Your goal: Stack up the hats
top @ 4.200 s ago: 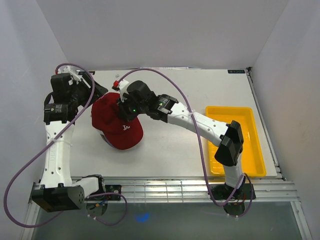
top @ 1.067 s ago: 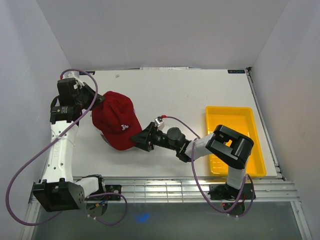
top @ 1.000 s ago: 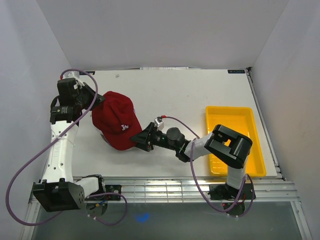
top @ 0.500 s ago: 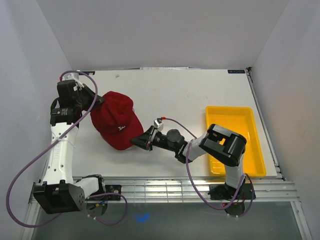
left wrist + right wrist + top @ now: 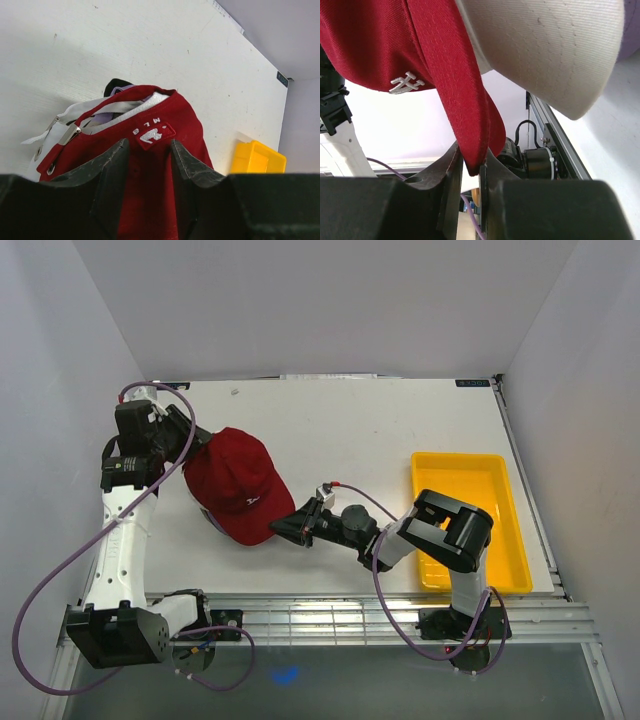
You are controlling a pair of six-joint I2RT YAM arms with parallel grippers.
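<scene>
Right tool (image 5: pixel 471 162) is now clenched on the curved brim of the dark red fabric baseball cap (image 5: pixel 235 485); a second ago its jaws stood spread beside that brim. Left tool (image 5: pixel 149 145) is still at the cap's back, jaws apart. Red cap tops the pile, over the white fabric cap (image 5: pixel 545 45), at the left of the desk (image 5: pixel 400 430). Judgement: the right arm helps to straighten it. Four seconds ago the right tool was over the crown.
</scene>
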